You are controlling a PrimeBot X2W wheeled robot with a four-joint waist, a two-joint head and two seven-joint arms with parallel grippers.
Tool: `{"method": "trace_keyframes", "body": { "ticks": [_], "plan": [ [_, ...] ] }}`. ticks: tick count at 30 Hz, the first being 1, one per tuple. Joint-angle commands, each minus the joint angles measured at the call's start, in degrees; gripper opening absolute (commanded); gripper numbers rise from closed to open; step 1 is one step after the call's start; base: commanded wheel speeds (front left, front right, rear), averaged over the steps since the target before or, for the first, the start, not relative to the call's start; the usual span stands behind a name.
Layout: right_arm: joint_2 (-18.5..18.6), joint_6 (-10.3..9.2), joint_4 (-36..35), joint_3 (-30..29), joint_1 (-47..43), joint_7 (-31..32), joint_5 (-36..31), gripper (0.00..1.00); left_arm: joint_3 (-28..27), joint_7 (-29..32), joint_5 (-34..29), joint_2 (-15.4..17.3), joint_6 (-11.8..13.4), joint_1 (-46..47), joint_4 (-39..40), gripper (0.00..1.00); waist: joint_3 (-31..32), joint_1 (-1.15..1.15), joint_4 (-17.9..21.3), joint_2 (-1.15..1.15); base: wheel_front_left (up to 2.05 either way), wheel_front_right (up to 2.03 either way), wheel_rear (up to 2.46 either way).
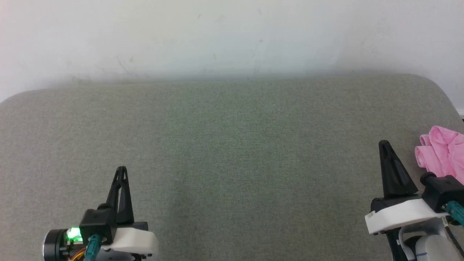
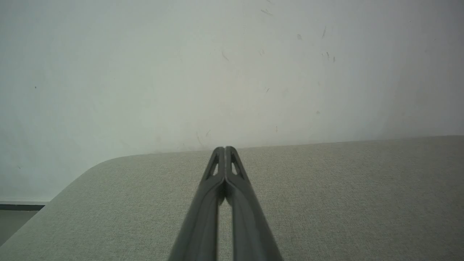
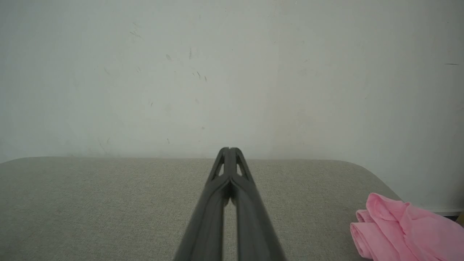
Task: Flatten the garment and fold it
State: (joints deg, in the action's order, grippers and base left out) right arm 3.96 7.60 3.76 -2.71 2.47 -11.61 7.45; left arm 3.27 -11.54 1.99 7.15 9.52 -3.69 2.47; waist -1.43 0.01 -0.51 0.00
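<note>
Garment (image 1: 444, 150) crumpled, just right of right fingers (image 1: 393, 170).

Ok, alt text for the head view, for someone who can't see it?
A bunched pink garment lies at the right edge of a grey-green fabric surface, near the shut right end effector; the shut left end effector points up at lower left.

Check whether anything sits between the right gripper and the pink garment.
Nothing visible does. The crumpled light-pink cloth garment lies at the right edge of the grey fabric-covered surface, just to the right of the shut right gripper, with bare surface between them.
</note>
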Motion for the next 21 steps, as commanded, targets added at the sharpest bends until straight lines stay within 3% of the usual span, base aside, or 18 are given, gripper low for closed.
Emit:
{"method": "trace_keyframes", "body": {
  "ticks": [1, 21],
  "plan": [
    [-0.21, -0.02, -0.47, 0.26, -0.57, 0.47, -0.6, 0.0, -0.42, 0.44, -0.47, -0.42, -0.7, 0.76, -0.29, 0.0, 0.03, 0.0, 0.01, 0.0, 0.0, 0.0, 0.0],
    [-0.39, -0.04, -1.13, 0.75, -0.96, 2.7, -1.98, 0.0, -0.99, 2.66, -0.77, -1.19, -2.47, 1.34, -0.73, 0.0, 0.31, 0.0, 0.11, 0.0, 0.0, 0.0, 0.0]
  ]
}}
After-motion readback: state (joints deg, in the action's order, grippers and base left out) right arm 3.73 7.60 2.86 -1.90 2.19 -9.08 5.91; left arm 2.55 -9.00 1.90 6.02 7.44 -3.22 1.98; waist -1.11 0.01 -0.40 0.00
